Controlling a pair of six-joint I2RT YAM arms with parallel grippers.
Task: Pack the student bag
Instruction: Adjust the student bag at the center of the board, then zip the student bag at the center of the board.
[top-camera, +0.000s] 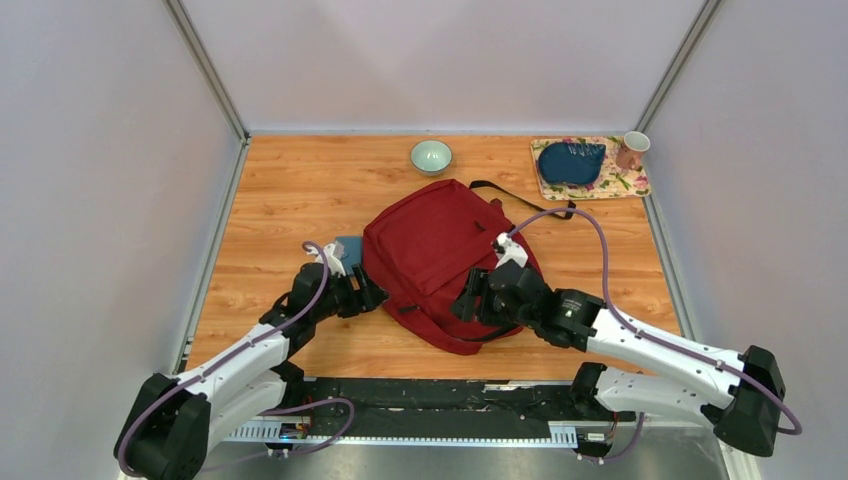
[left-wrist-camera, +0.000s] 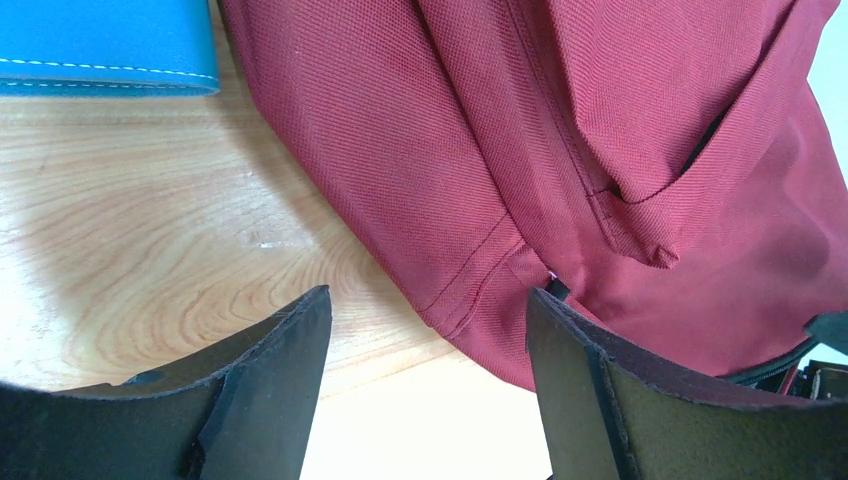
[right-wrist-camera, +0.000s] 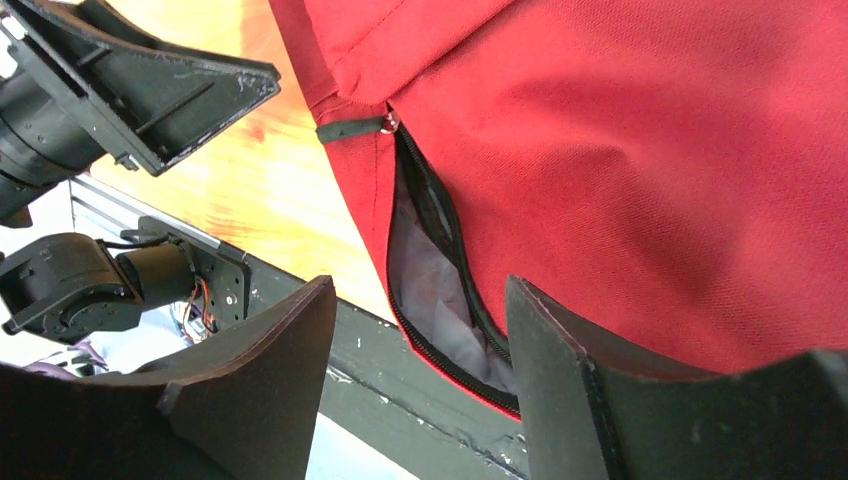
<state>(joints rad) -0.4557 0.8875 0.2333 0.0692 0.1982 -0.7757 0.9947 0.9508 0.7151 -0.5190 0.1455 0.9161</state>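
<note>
left tool (left-wrist-camera: 425, 292) held released, student bag (left-wrist-camera: 560, 150) edge just ahead | right tool (right-wrist-camera: 420, 282) held released, zip opening (right-wrist-camera: 432, 275) seen ahead

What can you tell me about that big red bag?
The backpack is dark red woven fabric, lying flat and slack on the wooden table. A black strap trails from its far side. On its near edge a black zipper stands partly open, showing grey lining. A blue book lies beside its left edge.

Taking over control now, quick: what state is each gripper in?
Left gripper: open, holding nothing, at the student bag edge.
Right gripper: open, holding nothing, at the bag's part-open zipper.
</note>
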